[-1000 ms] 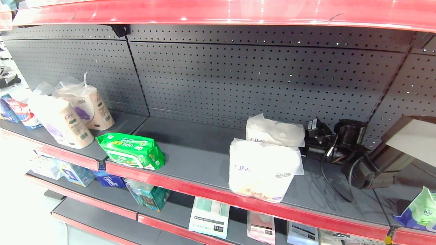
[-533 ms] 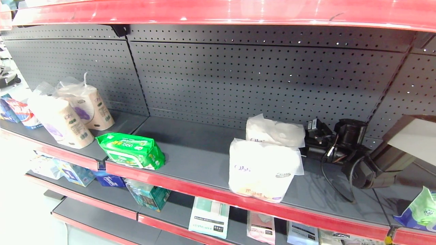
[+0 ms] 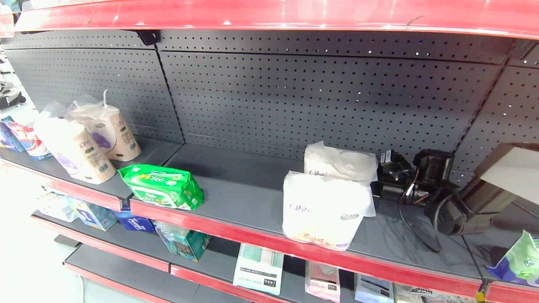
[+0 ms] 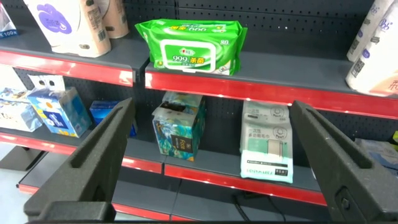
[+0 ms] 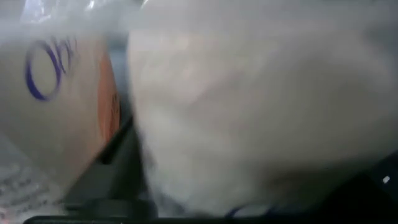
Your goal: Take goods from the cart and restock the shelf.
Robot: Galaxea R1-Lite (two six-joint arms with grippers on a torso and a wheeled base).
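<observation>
Two white packs stand on the grey shelf [image 3: 244,189]. The front tissue pack [image 3: 326,208] is near the red edge, and the rear tissue pack [image 3: 339,164] is just behind it, touching it. The right gripper [image 3: 389,168] is against the rear tissue pack; whether it clamps it, I cannot tell. The left gripper [image 4: 212,106] is spread wide and holds nothing, facing the green wipes pack [image 4: 189,38].
</observation>
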